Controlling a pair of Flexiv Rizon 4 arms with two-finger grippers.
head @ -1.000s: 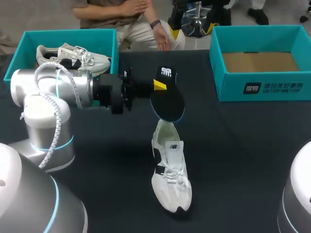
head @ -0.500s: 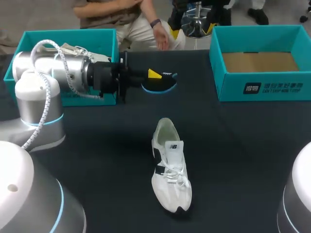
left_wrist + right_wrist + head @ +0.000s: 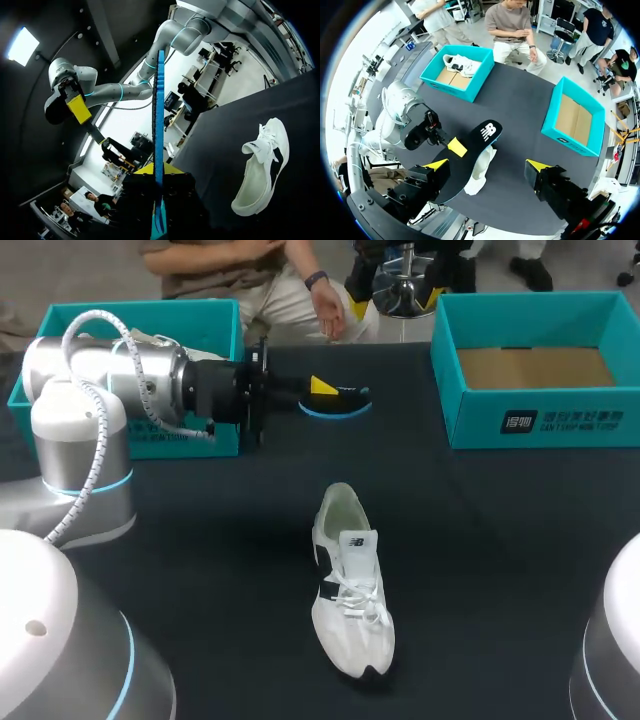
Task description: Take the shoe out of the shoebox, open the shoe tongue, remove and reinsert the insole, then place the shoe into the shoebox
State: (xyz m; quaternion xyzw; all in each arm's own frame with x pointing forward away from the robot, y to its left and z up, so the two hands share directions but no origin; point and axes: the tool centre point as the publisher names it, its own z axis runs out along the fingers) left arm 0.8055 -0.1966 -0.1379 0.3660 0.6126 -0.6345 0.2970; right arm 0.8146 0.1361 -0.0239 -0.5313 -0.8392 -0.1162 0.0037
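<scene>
A white shoe point(image 3: 350, 585) lies on the black table near the middle, toe toward me, also seen off to the side in the left wrist view point(image 3: 262, 170). My left gripper point(image 3: 325, 390) is shut on the black insole point(image 3: 338, 400) with its blue edge, holding it tilted above the table's far middle, behind the shoe. In its own view the insole point(image 3: 158, 125) runs edge-on out from between the yellow tips point(image 3: 157, 172). My right gripper point(image 3: 487, 167) hangs open high above the table, looking down on the insole point(image 3: 470, 160) and the shoe point(image 3: 481, 172).
A teal shoebox point(image 3: 225, 325) at the far left holds a second pale shoe point(image 3: 150, 350), partly behind my left arm point(image 3: 110, 400). An empty teal shoebox point(image 3: 535, 420) stands at the far right. Dark table surrounds the white shoe.
My left arm has swung the insole up and away from above the shoe's heel toward the far side, turning it from showing its black face to showing nearly edge-on. The shoe has stayed put.
</scene>
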